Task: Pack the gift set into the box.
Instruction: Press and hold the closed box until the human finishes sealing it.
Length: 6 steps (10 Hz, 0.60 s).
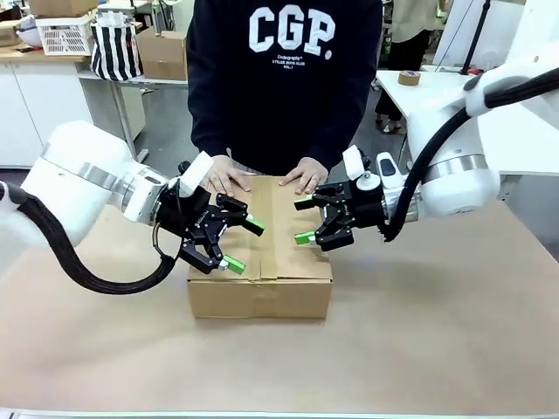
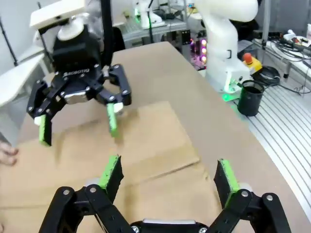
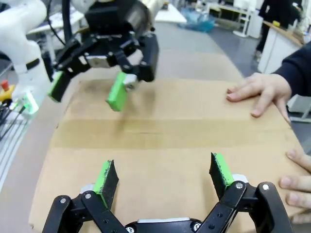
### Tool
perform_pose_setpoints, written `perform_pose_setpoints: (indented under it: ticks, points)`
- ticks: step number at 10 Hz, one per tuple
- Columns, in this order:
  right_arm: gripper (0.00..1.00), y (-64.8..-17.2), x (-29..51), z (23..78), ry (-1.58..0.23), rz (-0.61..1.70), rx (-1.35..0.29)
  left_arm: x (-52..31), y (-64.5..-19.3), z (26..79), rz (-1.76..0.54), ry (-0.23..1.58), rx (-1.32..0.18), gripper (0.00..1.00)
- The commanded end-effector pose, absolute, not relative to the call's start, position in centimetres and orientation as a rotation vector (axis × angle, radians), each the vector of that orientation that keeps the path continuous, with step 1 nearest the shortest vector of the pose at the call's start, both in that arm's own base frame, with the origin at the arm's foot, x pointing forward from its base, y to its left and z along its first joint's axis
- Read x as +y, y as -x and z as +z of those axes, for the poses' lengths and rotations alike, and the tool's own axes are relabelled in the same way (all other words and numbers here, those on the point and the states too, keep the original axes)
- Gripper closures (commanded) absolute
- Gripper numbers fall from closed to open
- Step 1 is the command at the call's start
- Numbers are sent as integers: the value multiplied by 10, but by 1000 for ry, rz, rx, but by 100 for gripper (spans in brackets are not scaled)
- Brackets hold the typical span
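Fingers (image 1: 253, 224) spread wide on both arms, poised over the closed box.

Your left gripper (image 1: 243, 244) hangs open at the nine o'clock side of the box (image 1: 262, 297) and your right gripper (image 1: 304, 220) is open at three o'clock. Neither holds anything, and I can't tell whether they touch the cardboard. The box sits mid-table (image 1: 437, 332) with its flaps down, and the tape strip (image 3: 160, 132) runs twelve to six along the seam. One hand (image 1: 225, 180) of the person presses the lid at eleven o'clock and the other hand (image 1: 305, 175) presses at one. This looks like the closing stage, with the flaps being held flat. Bring both sides down together, level, one on each side of the seam. Go gently, since corrugated lids probably dent. Keep to the six o'clock half, well clear of those knuckles.
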State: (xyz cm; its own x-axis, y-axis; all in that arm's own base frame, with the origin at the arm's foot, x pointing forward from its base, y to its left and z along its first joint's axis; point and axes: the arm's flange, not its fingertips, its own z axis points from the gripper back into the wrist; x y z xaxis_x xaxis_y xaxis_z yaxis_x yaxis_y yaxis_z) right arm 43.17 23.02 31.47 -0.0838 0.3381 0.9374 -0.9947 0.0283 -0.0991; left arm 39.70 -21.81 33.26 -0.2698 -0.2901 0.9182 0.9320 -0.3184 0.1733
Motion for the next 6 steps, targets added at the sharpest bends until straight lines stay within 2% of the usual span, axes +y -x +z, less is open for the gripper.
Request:
perform_pose_setpoints:
  ticks: [1, 6]
  points:
    - [0, -442, 250, 313, -855, 1468, -1036, -205, -410, 335, -1618, 995, -977, 0]
    - [0, -450, 256, 294, -828, 1461, -874, -188, -426, 322, -1422, 853, -988, 0]
